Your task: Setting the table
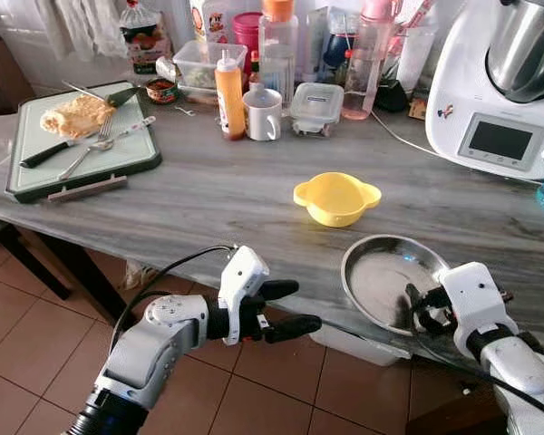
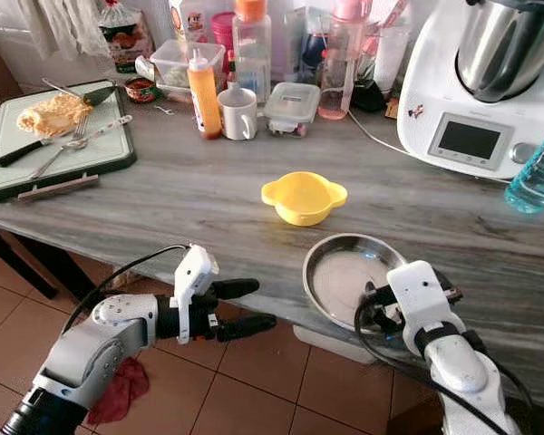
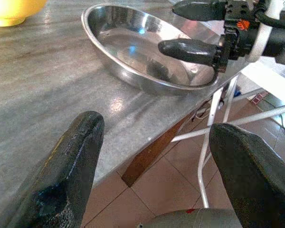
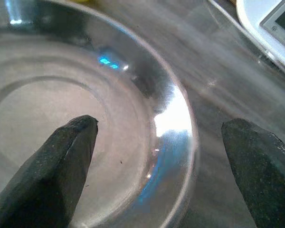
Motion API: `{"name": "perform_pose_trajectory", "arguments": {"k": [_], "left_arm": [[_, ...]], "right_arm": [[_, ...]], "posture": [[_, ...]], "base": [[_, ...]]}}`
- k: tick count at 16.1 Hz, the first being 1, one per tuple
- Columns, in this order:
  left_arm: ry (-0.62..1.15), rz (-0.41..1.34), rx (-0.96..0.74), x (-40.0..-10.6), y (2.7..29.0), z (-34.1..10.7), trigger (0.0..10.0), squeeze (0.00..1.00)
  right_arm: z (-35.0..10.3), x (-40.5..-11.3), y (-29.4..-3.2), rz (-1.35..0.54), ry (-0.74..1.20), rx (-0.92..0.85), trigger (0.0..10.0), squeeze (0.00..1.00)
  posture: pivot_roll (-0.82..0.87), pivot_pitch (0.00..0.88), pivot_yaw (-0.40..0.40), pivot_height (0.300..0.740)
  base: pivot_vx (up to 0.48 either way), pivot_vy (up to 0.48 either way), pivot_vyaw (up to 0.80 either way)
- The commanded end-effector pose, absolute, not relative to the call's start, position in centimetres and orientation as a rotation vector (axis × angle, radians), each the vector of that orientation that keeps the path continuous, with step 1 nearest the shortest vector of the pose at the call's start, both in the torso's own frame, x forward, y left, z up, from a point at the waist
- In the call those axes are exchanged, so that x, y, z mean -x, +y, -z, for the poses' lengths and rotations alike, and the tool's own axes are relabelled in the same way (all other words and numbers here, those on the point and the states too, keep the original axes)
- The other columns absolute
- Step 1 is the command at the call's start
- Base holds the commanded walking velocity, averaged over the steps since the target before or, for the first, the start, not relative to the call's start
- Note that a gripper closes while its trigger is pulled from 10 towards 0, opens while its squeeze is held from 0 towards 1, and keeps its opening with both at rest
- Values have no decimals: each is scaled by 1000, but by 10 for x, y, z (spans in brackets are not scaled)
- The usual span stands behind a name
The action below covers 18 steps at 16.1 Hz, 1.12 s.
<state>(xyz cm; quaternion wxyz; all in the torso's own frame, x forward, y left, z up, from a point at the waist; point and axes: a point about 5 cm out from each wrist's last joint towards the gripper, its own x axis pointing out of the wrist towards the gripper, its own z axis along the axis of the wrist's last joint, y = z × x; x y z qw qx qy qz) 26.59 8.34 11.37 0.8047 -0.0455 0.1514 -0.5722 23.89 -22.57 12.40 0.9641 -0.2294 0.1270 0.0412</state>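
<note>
A round steel plate (image 1: 377, 272) lies at the near edge of the grey counter (image 1: 218, 195), with a yellow two-handled bowl (image 1: 335, 198) just behind it. My right gripper (image 1: 420, 306) is open at the plate's near right rim (image 4: 176, 111): one finger hangs over the plate's inside, the other outside over the counter. The rim runs between the fingers (image 4: 61, 156) and nothing is clamped. My left gripper (image 1: 306, 305) is open and empty, held in front of the counter edge to the left of the plate (image 3: 133, 47), pointing towards it.
A green cutting board (image 1: 36, 163) at the far left holds an omelette, a fork, a spoon and a knife. A white mug (image 1: 264, 114), an orange bottle (image 1: 229, 95) and containers stand at the back. A white kitchen machine (image 1: 499, 82) is at the right. Tiled floor lies below.
</note>
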Motion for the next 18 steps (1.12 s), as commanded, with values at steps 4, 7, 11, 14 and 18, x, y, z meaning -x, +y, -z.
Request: {"name": "perform_pose_trajectory", "arguments": {"k": [4,7,11,14,18], "left_arm": [[310,1249,88,-264,80,-119,10000,0],[312,1246,85,-264,82,-120,10000,0],[310,1240,87,-264,82,-120,10000,0],[310,1240,89,-264,82,-119,10000,0],[311,1245,90,-265,80,-118,10000,0]], "right_arm": [[-121,-250,-232,-33,242,469,10000,1000],[-119,-254,-227,-46,228,468,10000,1000],[-125,-254,-224,-56,208,476,10000,1000],[-136,-251,-225,-38,180,471,10000,1000],[-157,-253,-216,-12,86,472,10000,1000]], "posture": [[28,94,28,740],[36,95,24,740],[36,90,21,740],[28,86,21,740],[19,85,25,740]], "base": [[0,0,0],[0,0,0],[0,0,0],[0,0,0],[0,0,0]]}}
